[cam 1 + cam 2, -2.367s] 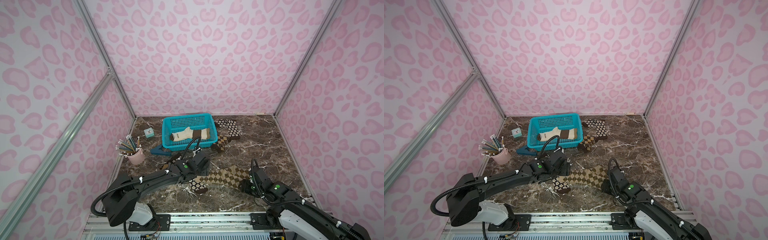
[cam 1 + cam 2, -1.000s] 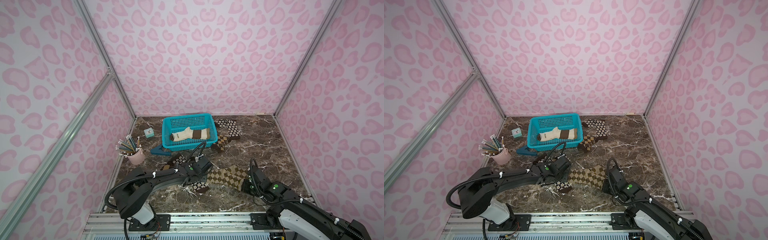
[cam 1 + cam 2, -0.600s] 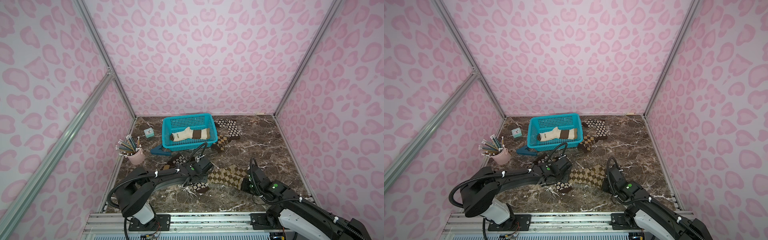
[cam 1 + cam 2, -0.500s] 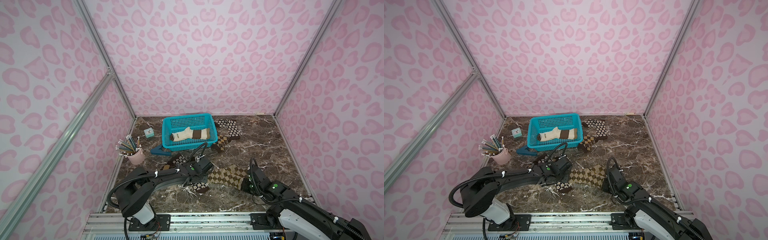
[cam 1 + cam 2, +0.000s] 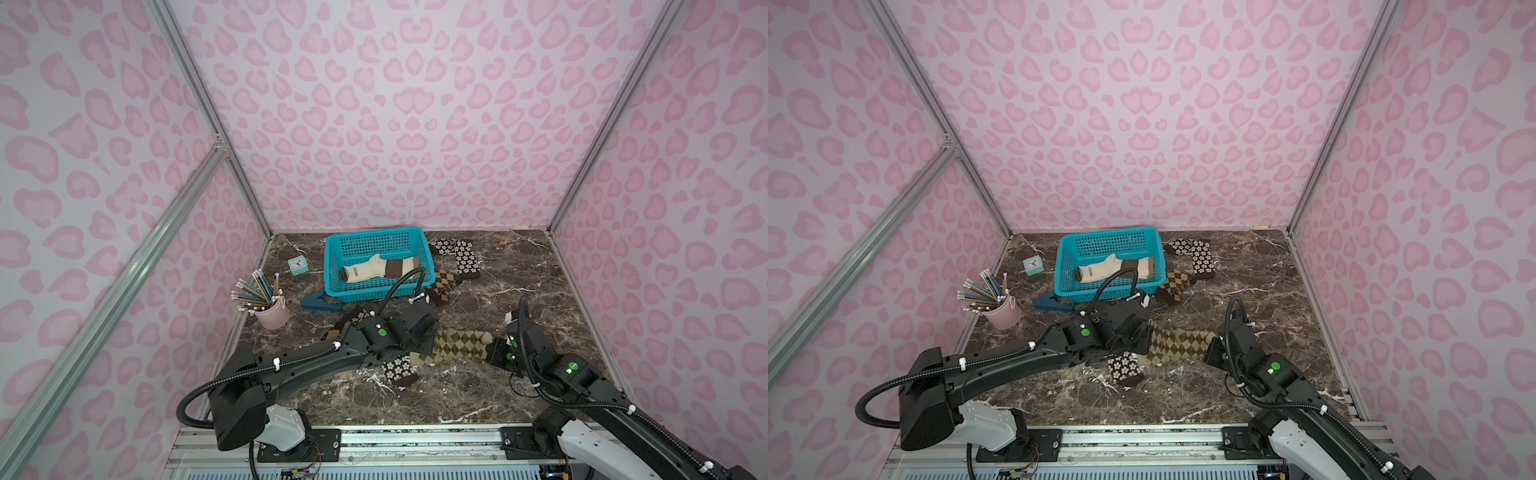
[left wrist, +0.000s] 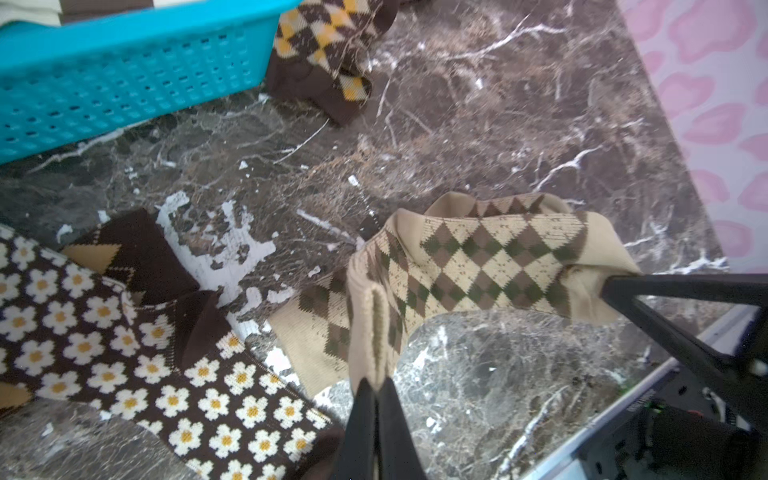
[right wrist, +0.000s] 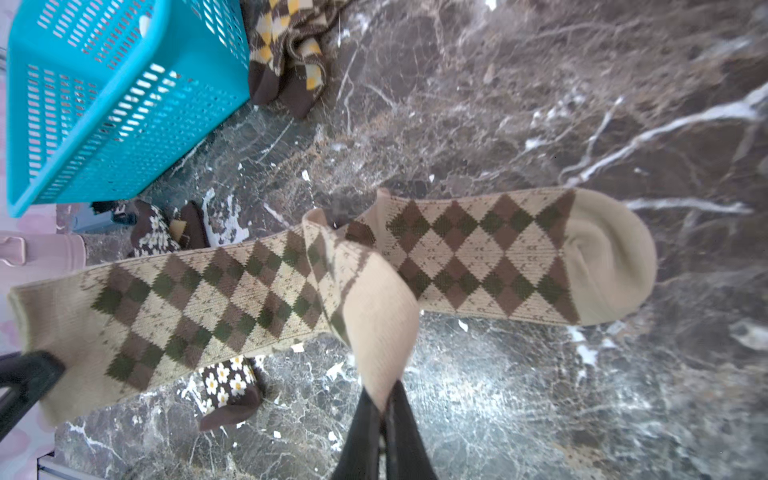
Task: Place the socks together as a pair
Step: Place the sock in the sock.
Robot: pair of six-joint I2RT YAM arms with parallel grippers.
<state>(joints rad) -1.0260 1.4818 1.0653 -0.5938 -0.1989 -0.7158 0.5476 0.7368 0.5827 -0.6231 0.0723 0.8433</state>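
sock [image 6: 490, 266] in left gripper [image 6: 376, 386], right gripper [image 7: 384, 401]

Both top views are bright and even, soft light from overhead. Pale pink heart-print walls [image 5: 374, 104] look washed, no hard shadows. Dark brown veined marble tabletop [image 5: 519, 270] shows only faint shade under the black left arm [image 5: 299, 363]. Silver aluminium frame posts [image 5: 195, 95] splay toward the upper corners, wide-angle look. Wrist views: grey-white glare on the marble nearest the cameras. Left gripper [image 6: 377, 384] and right gripper [image 7: 384, 395] are out of focus. Tan-olive argyle knit sock [image 7: 457, 249] is crisp mid-length, smeared at the cuff. Turquoise perforated plastic basket [image 6: 124, 83] is soft.
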